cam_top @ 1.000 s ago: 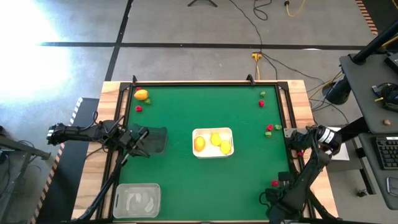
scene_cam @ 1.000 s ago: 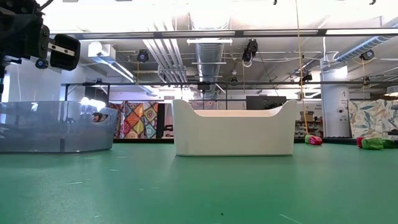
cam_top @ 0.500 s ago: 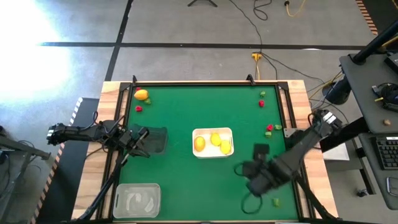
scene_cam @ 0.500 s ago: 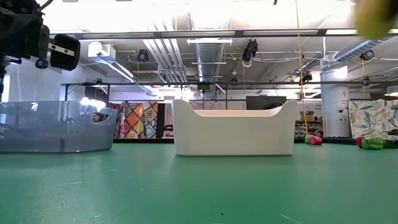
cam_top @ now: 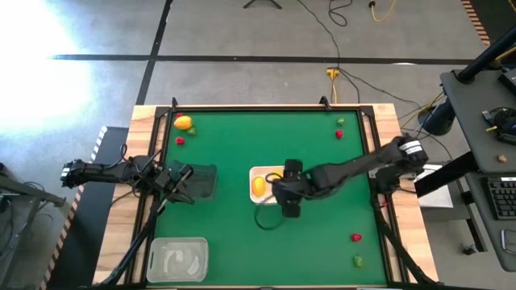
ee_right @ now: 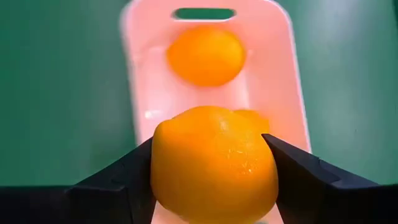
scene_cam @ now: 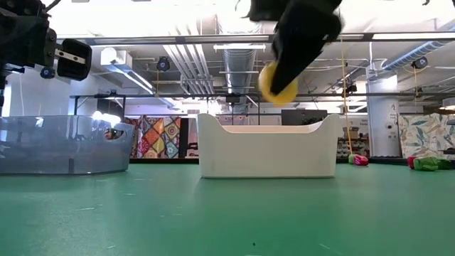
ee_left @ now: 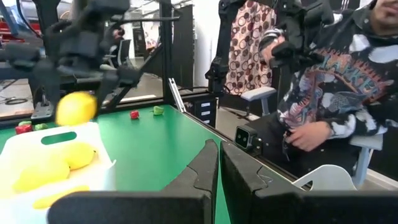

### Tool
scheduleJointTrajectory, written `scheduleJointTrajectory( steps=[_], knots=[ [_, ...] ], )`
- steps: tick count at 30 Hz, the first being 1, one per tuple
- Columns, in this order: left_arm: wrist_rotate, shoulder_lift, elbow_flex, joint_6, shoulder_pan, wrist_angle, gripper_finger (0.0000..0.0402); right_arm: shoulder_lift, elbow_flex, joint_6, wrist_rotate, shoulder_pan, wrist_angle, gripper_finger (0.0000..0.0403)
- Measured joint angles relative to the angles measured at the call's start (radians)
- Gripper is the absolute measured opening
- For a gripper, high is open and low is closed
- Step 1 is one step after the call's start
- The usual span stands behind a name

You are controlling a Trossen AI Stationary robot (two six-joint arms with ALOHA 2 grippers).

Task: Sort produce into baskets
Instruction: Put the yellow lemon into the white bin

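Note:
My right gripper (cam_top: 288,196) holds a yellow lemon-like round (ee_right: 214,165) above the opaque white basket (cam_top: 254,171), which stands at mid-table. The round also shows in the low view (scene_cam: 277,82), above the basket's rim (scene_cam: 266,129). An orange round (ee_right: 205,55) and yellow ones (ee_left: 46,168) lie in that basket. My left gripper (cam_top: 184,179) is shut and empty, raised beside the dark see-through basket (cam_top: 205,180) at the table's left. My right gripper pinches the yellow round between its two fingers, one on each opposite side (ee_right: 157,155). The fingers come from above, pointing down. The round is lifted clear and hangs over the white basket's open top.
A clear pale basket (cam_top: 177,259) stands at the near left corner. An orange round (cam_top: 184,123) and a red piece (cam_top: 179,140) lie far left. Small red and green pieces lie along the right side (cam_top: 349,166) and near right (cam_top: 355,237). A person sits beyond the table (ee_left: 323,87).
My right gripper has swung from the table's near right corner up and toward the left, carrying the yellow round. It now stands over the white basket at mid-table. The round has stayed between the fingers, clear of the table.

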Motion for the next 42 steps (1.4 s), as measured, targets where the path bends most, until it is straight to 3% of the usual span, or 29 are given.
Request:
scheduleJointTrajectory(
  steps=[8, 25, 35, 38, 42],
  knots=[
    [0.0, 0.0, 0.0, 0.0, 0.0, 0.0, 0.0002, 0.081, -0.047, -0.016, -0.086, -0.079, 0.133, 0.0247],
    [0.0, 0.002, 0.0, 0.0, 0.0, 0.0, 0.0002, 0.196, -0.047, -0.015, -0.1, -0.09, 0.266, 0.0253],
    [0.0, 0.002, 0.0, 0.004, 0.0, 0.0, 0.0002, 0.195, -0.04, 0.012, -0.103, -0.097, 0.259, 0.0303],
    [-0.061, 0.002, 0.0, 0.057, 0.0, 0.023, 0.0002, 0.194, -0.03, 0.019, -0.103, -0.101, 0.255, 0.0315],
    [-0.249, 0.005, 0.0, 0.121, 0.0, 0.092, 0.0002, 0.177, 0.034, 0.019, -0.103, -0.101, 0.185, 0.0323]
  ],
)
